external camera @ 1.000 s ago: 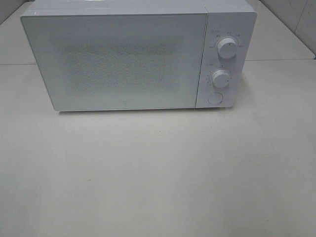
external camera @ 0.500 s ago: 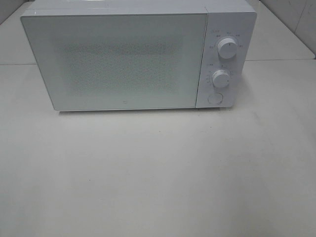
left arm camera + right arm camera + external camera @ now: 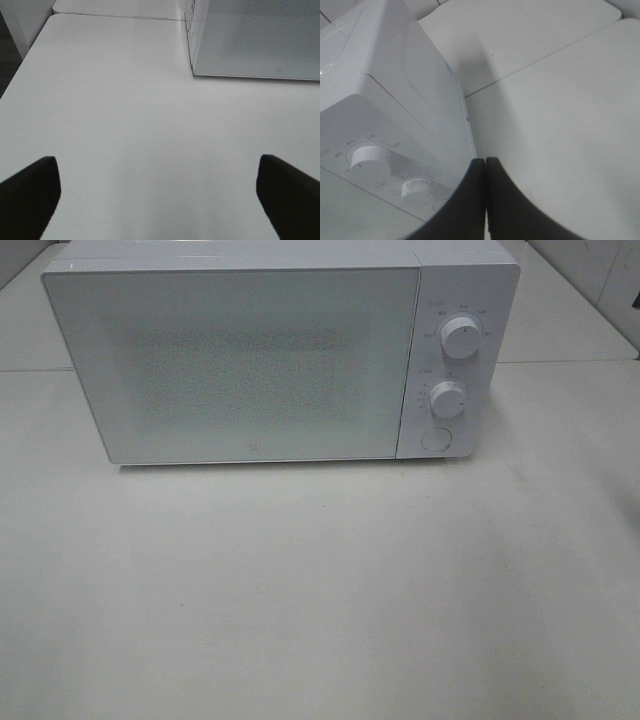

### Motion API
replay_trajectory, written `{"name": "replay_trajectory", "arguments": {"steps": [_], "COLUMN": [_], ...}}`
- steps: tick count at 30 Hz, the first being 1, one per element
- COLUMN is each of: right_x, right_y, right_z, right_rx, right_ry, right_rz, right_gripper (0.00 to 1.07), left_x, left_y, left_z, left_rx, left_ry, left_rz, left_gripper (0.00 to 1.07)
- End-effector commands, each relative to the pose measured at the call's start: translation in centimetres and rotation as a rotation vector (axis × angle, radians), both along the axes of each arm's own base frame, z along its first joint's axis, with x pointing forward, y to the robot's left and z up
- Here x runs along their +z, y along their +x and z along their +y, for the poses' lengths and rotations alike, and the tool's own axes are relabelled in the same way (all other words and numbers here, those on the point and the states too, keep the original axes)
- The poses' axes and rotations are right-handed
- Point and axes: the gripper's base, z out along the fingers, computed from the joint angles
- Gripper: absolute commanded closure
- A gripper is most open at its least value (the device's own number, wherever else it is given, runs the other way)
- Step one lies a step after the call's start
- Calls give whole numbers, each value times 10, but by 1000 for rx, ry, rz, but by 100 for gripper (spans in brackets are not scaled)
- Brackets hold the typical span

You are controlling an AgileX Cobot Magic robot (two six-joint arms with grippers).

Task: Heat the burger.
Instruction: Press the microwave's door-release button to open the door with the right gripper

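Burger not in any of my views, so I can't tell where it is; the microwave (image 3: 250, 360) door is shut.
On my feeds the microwave sits at the back of the white table (image 3: 320, 590), with upper knob (image 3: 460, 337), lower knob (image 3: 449, 399) and round button (image 3: 434, 439) stacked down its right-hand panel. Right gripper (image 3: 486, 162) clenched, fingers pressed together on nothing, hanging just off the panel-side corner of the microwave. Left gripper (image 3: 157, 170) released, fingers (image 3: 30, 192) spread wide over the table, near the door's front corner.
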Motion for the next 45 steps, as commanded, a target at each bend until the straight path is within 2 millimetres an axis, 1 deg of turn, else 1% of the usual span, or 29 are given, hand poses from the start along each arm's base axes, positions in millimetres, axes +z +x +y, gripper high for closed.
{"name": "replay_trajectory", "arguments": {"steps": [1, 2, 4, 5, 8, 9, 10, 12, 13, 14, 16, 17, 18, 20, 24, 25, 26, 28, 29, 30, 32, 33, 34, 36, 37, 39, 42, 43, 45], "right_x": [-11, -11, -18, -18, -27, -35, -35, -48, -48, -56, -60, -68, -68, -79, -86, -90, -90, -95, -95, -101, -103, -110, -110, -119, -119, -129, -130, -132, -132], "right_y": [13, 13, 19, 19, 23, 22, 22, 16, 16, 13, 11, 9, 9, 8, 10, 11, 11, 12, 12, 12, 12, 11, 11, 8, 8, 9, 11, 18, 21], "right_z": [2, 2, 4, 4, 5, 6, 6, 8, 8, 9, 9, 10, 10, 16, 27, 37, 37, 53, 53, 63, 66, 74, 74, 84, 84, 91, 92, 95, 97], "right_rx": [-19, -19, -49, -49, -74, -90, -90, -114, -114, -123, -127, -144, -144, -169, -194, -213, -213, -220, -220, -229, -239, -248, -248, -264, -264, -311, -319, -317, -315], "right_ry": [133, 133, 261, 261, 368, 453, 453, 593, 593, 670, 705, 778, 778, 876, 935, 979, 979, 1024, 1024, 1053, 1064, 1072, 1072, 1078, 1078, 1089, 1092, 1094, 1096], "right_rz": [-3, -3, 6, 6, 26, 24, 24, 19, 19, 13, 13, 21, 21, 52, 75, 75, 75, 55, 55, 46, 41, 45, 45, 59, 59, 67, 64, 61, 59], "right_gripper": [107, 107, 107, 107, 107, 107, 107, 107, 107, 107, 107, 107, 107, 107, 107, 107, 107, 107, 107, 107, 107, 107, 107, 107, 107, 107, 107, 107, 107], "left_x": [1, 1, 1, 1, 1, 1, 1, 1, 1, 1, 1, 1, 1, 1, 1, 1, 1, 1, 1, 1, 1, 1, 1, 1, 1, 1, 1, 1, 1], "left_y": [-2, -2, -2, -2, -2, -2, -2, -2, -2, -2, -2, -2, -2, -2, -2, -2, -2, -2, -2, -2, -2, -2, -2, -2, -2, -2, -2, -2, -2], "left_z": [0, 0, 0, 0, 0, 0, 0, 0, 0, 0, 0, 0, 0, 0, 0, 0, 0, 0, 0, 0, 0, 0, 0, 0, 0, 0, 0, 0, 0], "left_rx": [0, 0, 0, 0, 0, 0, 0, 0, 0, 0, 0, 0, 0, 0, 0, 0, 0, 0, 0, 0, 0, 0, 0, 0, 0, 0, 0, 0, 0], "left_ry": [-5, -5, -5, -5, -5, -5, -5, -5, -5, -5, -5, -5, -5, -5, -5, -5, -5, -5, -5, -5, -5, -5, -5, -5, -5, -5, -5, -5, -5], "left_rz": [-33, -33, -33, -33, -33, -33, -33, -33, -33, -33, -33, -33, -33, -33, -33, -33, -33, -33, -33, -33, -33, -33, -33, -33, -33, -33, -33, -33, -33], "left_gripper": [6, 6, 6, 6, 6, 6, 6, 6, 6, 6, 6, 6, 6, 6, 6, 6, 6, 6, 6, 6, 6, 6, 6, 6, 6, 6, 6, 6, 6]}}
